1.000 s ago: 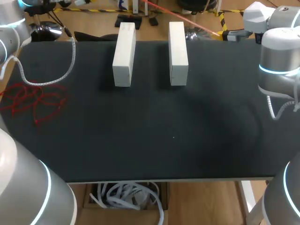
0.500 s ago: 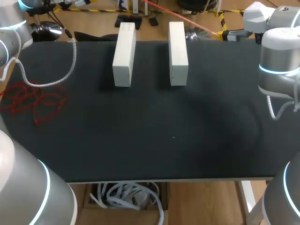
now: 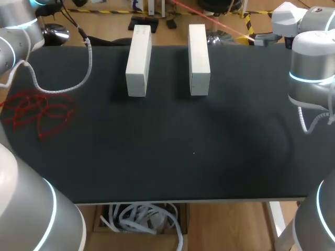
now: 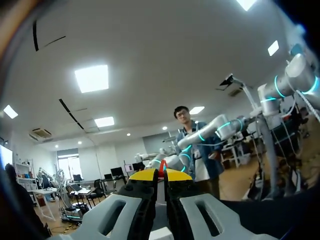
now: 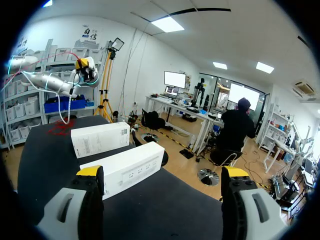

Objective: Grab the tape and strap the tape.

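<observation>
Plainly, the tape point(image 3: 39, 110) is already in hand at one end. Most of it lies as a loose red tangle on the left side of the black table point(image 3: 172, 157). In the left wrist view a sliver of red shows pinched between the closed yellow tips of the left gripper point(image 4: 161, 172), so we take it to be clamped on the tape. The right wrist view shows that gripper held high above the far left of the table. A thin red strand seems to run from it off the left edge of that view. We judge the height is there to draw the tape up clear of its own coils.

At the far middle stand two long white boxes, the left box point(image 3: 138, 60) and the right box point(image 3: 199, 57). They are parallel, close together but apart. We read that pairing as the bundle to be strapped, with the gap leaving room to pass the tape.

The right gripper point(image 5: 162, 172) is spread wide and holds nothing, hovering on the right and looking across at both boxes. The right arm point(image 3: 311, 68) stands by the right edge, well apart from the tape. We suppose it waits to take the free length once the left arm point(image 3: 15, 26) carries it over.
</observation>
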You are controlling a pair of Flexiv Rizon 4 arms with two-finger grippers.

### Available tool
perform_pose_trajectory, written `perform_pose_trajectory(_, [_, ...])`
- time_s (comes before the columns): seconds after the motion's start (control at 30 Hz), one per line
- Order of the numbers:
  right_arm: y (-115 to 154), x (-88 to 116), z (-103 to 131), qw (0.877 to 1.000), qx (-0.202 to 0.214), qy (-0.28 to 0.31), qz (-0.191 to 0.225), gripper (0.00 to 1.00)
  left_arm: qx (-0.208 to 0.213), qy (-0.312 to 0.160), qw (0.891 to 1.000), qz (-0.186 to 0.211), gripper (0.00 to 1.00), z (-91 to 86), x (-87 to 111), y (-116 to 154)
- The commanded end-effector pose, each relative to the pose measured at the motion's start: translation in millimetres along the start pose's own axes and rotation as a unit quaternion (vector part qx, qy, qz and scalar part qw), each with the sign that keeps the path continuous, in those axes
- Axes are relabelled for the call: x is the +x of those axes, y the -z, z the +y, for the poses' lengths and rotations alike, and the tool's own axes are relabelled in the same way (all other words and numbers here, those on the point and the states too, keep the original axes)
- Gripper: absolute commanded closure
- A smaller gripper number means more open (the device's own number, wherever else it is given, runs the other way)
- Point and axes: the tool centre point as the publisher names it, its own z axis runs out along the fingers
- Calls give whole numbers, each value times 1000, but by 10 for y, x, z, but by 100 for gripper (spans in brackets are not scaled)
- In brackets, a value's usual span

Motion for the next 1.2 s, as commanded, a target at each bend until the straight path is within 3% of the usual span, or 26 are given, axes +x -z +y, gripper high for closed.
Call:
perform_pose_trajectory(0.03, [-1,0,-2,1000,-1,0,0,0,-16,-11,999,-51,100,-103,259,-98])
perform_pose_trajectory(0.43, [-1,0,-2,1000,-1,0,0,0,-10,-27,997,-71,100,-193,603,-165])
perform_pose_trajectory(0.77, [-1,0,-2,1000,-1,0,0,0,-24,-33,992,-118,100,-310,889,-210])
perform_pose_trajectory(0.97, [-1,0,-2,1000,-1,0,0,0,-35,-28,987,-156,100,-350,971,-267])
perform_pose_trajectory(1.2, [-1,0,-2,1000,-1,0,0,0,-33,-4,973,-230,100,-349,1095,-348])
